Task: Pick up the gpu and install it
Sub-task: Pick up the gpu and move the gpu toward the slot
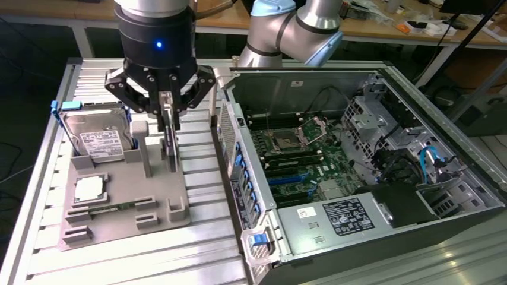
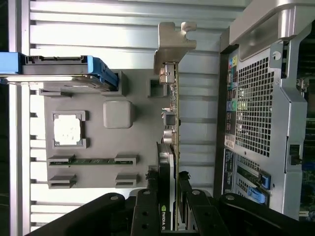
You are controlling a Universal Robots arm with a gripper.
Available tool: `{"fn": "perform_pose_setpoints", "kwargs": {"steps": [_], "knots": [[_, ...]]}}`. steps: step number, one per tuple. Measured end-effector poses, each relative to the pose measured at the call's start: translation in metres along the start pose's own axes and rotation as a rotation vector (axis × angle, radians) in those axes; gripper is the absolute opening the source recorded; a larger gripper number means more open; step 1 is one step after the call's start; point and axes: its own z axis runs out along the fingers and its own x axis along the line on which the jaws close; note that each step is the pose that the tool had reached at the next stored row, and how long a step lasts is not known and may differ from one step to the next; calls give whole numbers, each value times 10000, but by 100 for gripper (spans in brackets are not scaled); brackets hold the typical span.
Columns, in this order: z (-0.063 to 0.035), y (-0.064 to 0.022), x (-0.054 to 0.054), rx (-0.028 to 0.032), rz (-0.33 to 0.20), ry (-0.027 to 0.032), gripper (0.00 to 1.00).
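The gpu is a thin card standing on edge over the grey fixture plate, next to the open computer case. My gripper comes down on it from above and is shut on its upper edge. In the wrist view the gpu runs edge-on away from my gripper, a dark finger pressed on each side. Its silvery end bracket is at the far end. I cannot tell whether its lower edge still rests in the fixture.
On the fixture plate a hard drive in a blue frame stands to the exterior view's left, with a processor chip and a memory stick nearer. The case's perforated rear wall is close beside the card. Blue slots lie on the motherboard.
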Motion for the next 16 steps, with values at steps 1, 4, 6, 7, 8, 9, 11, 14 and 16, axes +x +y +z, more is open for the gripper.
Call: {"fn": "perform_pose_setpoints", "kwargs": {"steps": [1, 4, 6, 7, 8, 9, 11, 14, 16], "knots": [[-33, 1, -1, 0, 0, -1, 27], [-162, 4, -5, 5, 0, -1, 27], [-235, 6, -6, 7, 0, -1, 27], [-273, 7, -7, 9, 0, 0, 27], [-309, 8, -8, 12, 0, 0, 27], [-345, 8, -10, 12, -1, -1, 27], [-418, 10, -12, 18, 0, 0, 27], [-517, 12, -14, 25, -1, 0, 27], [-603, 15, -17, 34, -1, 1, 27]]}}
